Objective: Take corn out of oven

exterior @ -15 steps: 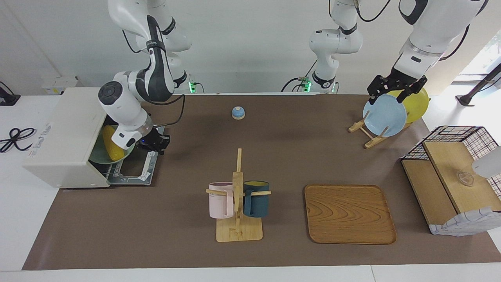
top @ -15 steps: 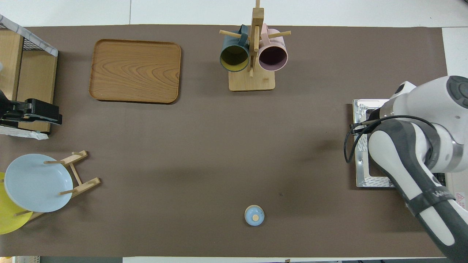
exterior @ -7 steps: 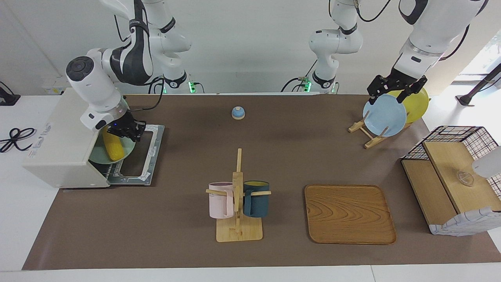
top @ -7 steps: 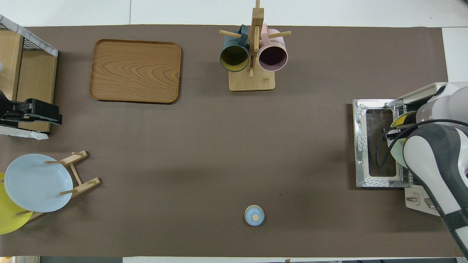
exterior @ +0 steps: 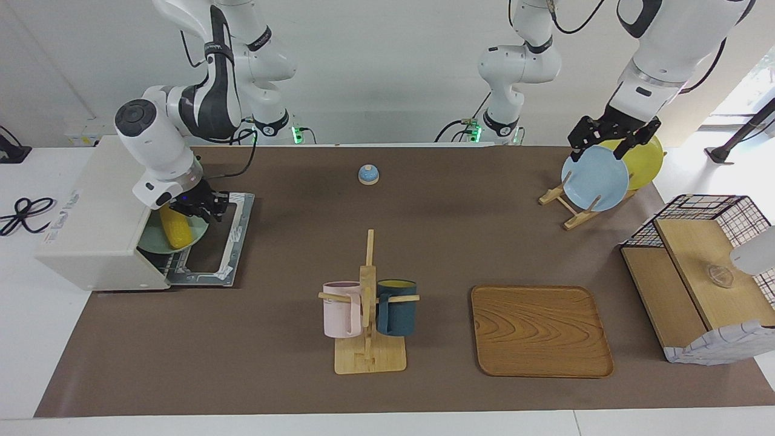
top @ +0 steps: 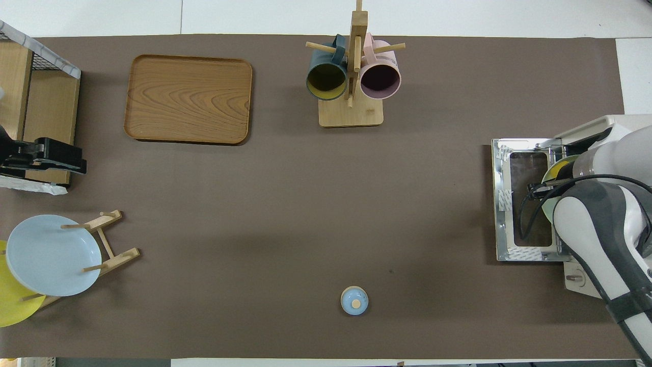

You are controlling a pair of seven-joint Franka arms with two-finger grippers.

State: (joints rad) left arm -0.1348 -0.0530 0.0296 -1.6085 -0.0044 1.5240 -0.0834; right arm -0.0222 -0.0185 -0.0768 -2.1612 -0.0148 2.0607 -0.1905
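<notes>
The cream-white oven point(exterior: 91, 206) stands at the right arm's end of the table with its door point(exterior: 233, 236) dropped open flat. The yellow corn point(exterior: 177, 231) lies on a pale green plate point(exterior: 158, 243) in the oven's mouth; a little of it shows in the overhead view point(top: 559, 167). My right gripper point(exterior: 203, 206) is low at the oven's mouth, at the end of the corn nearer the robots; whether it touches the corn I cannot tell. My left gripper point(exterior: 611, 138) waits in the air near the basket.
A plate rack holds the blue plate and a yellow plate point(exterior: 646, 160). A wire-and-wood basket point(exterior: 702, 272), a wooden tray point(exterior: 540, 330), a mug rack point(exterior: 368, 303) with pink and dark blue mugs, and a small blue lid point(exterior: 368, 174) stand on the brown mat.
My right arm swung up and back from over the open door, and its gripper moved to the corn at the oven's mouth. The left arm has not moved.
</notes>
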